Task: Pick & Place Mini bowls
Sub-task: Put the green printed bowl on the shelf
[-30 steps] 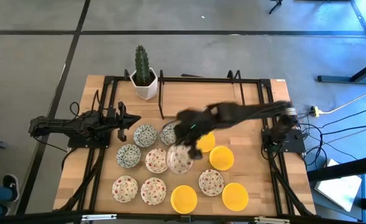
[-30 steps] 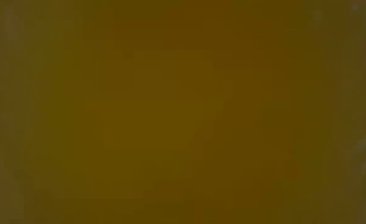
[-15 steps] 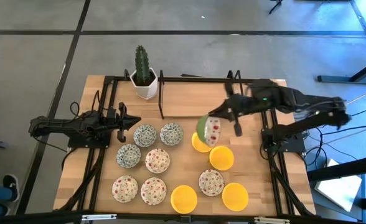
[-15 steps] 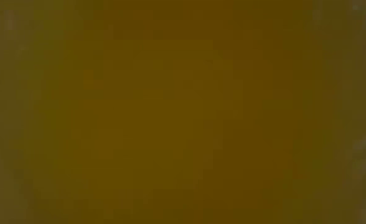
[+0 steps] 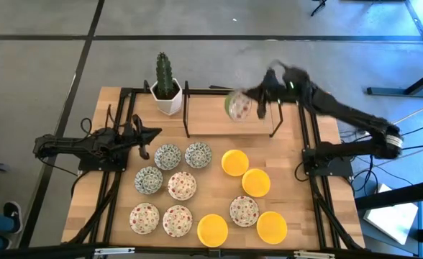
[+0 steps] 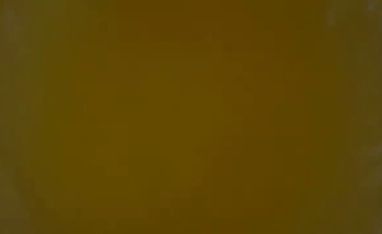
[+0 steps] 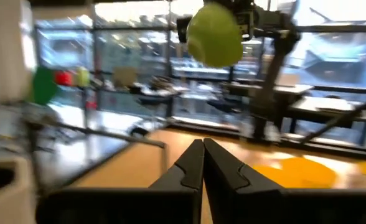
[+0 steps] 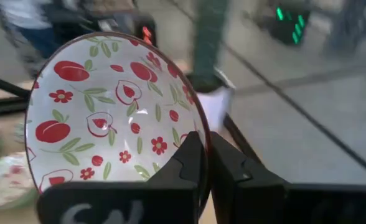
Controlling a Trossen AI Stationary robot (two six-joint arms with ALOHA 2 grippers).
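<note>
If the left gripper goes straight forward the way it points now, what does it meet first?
Probably nothing on the table: the shut left gripper points across bare wood. The bowl in the right gripper looks higher.

Two dark, slender, jointed arms (image 5: 341,115)

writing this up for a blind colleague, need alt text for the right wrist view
The right gripper is shut on the rim of a small round white bowl with red fruit, red flowers and green leaves painted inside, held tilted so its inside faces the camera. Behind it the surroundings are blurred, with a strip of the wooden table at the edge.
</note>
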